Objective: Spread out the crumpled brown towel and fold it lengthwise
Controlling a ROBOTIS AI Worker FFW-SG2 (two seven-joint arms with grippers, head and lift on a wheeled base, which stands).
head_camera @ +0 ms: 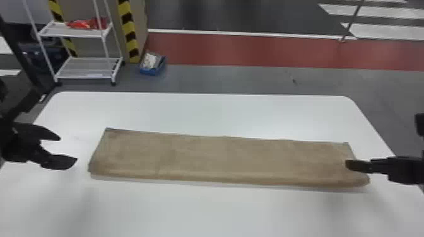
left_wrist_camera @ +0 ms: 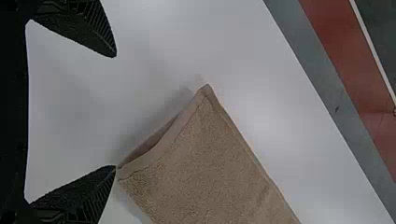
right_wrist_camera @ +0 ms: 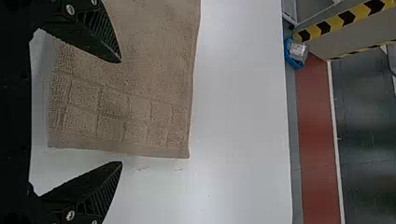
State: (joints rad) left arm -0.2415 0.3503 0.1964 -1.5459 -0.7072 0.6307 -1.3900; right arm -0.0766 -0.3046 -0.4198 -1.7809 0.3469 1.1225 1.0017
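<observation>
At the left edge of the head view, the left claw [head_camera: 68, 149] gapes wide and empty beside the strip's end; at the right edge, the right claw [right_wrist_camera: 121, 112], equally wide and empty, straddles the other end, probably so both corners can be squared. Between them the brown towel [head_camera: 220, 159] lies lengthwise across the middle of the white desk [head_camera: 220, 211], its rounded fold towards the bottom, likely already doubled. Beyond, upper left, stands a white shelf cart [head_camera: 85, 67].
</observation>
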